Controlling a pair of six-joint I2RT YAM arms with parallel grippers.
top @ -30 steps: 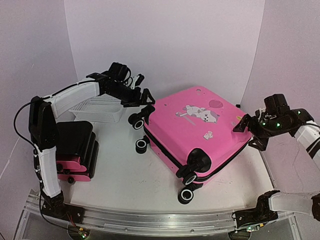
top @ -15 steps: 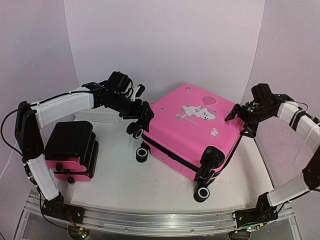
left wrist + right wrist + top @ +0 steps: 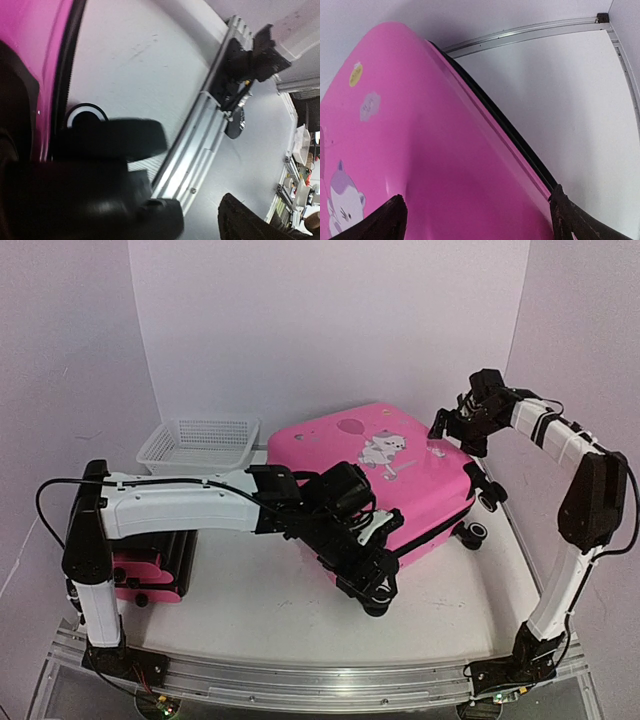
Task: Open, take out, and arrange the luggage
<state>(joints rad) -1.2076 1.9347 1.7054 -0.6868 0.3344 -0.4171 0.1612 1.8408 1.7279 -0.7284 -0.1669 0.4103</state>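
Both arms reach the closed pink suitcase: right gripper splayed wide over its far corner, left gripper at its near edge, jaws unreadable.

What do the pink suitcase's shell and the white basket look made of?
Suitcase shell: probably hard plastic, glossy; it reflects light and keeps a rigid moulded shape. Basket: white plastic mesh, likely matte, with a regular grid of holes.

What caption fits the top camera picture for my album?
Pink suitcase lying flat, left hand at its wheels, right hand at its far corner.
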